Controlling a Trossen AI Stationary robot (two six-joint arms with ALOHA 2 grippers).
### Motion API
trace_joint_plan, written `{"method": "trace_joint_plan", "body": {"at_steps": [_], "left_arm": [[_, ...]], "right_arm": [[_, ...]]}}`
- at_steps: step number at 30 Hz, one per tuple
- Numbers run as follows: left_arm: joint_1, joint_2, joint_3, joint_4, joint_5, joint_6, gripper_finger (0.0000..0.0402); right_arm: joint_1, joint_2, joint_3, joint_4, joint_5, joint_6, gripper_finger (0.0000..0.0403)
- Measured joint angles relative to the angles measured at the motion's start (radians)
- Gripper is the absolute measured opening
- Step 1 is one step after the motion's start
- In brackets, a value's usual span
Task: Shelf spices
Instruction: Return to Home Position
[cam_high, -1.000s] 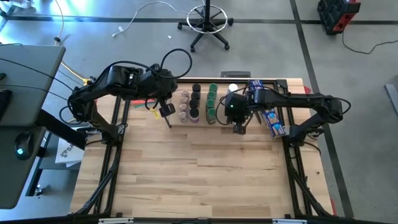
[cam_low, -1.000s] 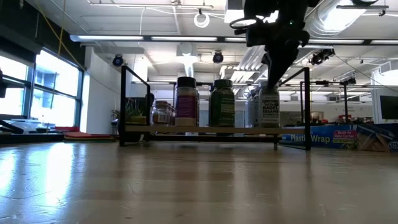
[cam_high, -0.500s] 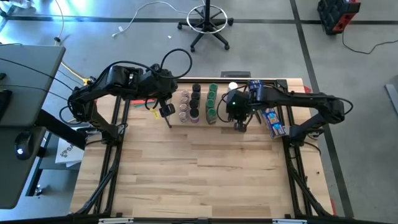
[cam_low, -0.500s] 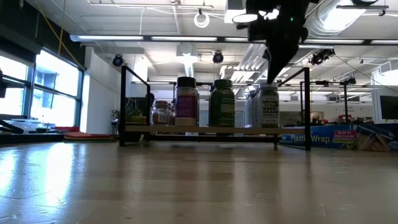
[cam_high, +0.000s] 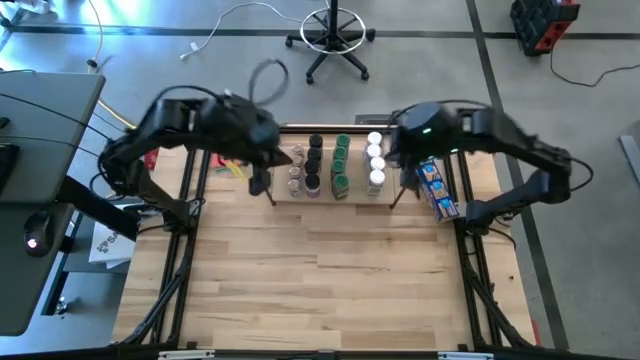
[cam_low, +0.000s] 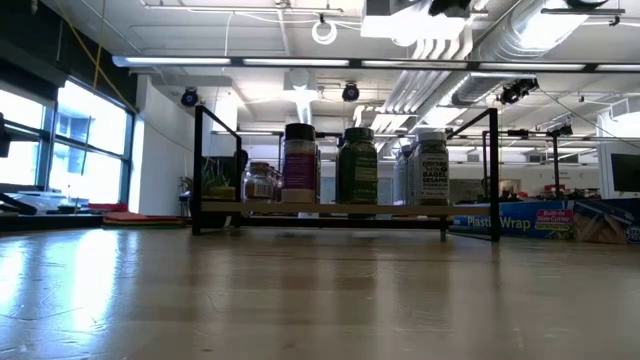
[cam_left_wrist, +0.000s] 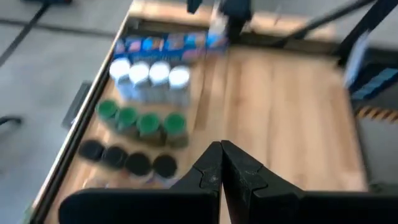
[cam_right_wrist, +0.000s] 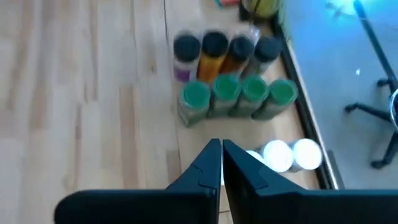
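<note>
Spices shelved; only the arms' retreat looks left to do.
You can see the spices (cam_high: 341, 165) standing in four rows on the shelf (cam_low: 320, 208), with none loose on the surface (cam_high: 320, 270). The left claw (cam_left_wrist: 221, 146) and right claw (cam_right_wrist: 221, 144) are both pinched together and empty, raised near the shelf's two ends.

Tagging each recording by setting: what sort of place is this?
Probably a robotics lab or workshop, not a home kitchen. The low view shows exposed ceiling ducts and long strip lights. From above, a bare concrete floor and a rolling stool lie beyond the wooden table.
</note>
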Motion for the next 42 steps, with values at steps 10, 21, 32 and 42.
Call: {"method": "trace_joint_plan", "body": {"at_steps": [10,21,32,42], "left_arm": [[0.143,-0.328,-0.315,0.392,0.138,-0.052,0.0000],[0.159,-0.734,-1.035,1.007,0.053,-0.322,0.0001],[0.141,-0.787,-1.330,0.970,-0.029,-0.329,0.0001],[0.085,-0.791,-1.684,1.631,-0.136,-0.244,0.0001]], "right_arm": [[-0.093,-0.464,-0.264,0.185,-0.368,0.099,0.0001],[-0.103,-1.000,-0.846,0.648,-0.474,0.417,0.0000],[-0.103,-1.116,-1.191,1.004,-0.445,0.463,0.0000],[-0.103,-1.157,-1.479,1.537,-0.233,0.520,0.0000]]}}
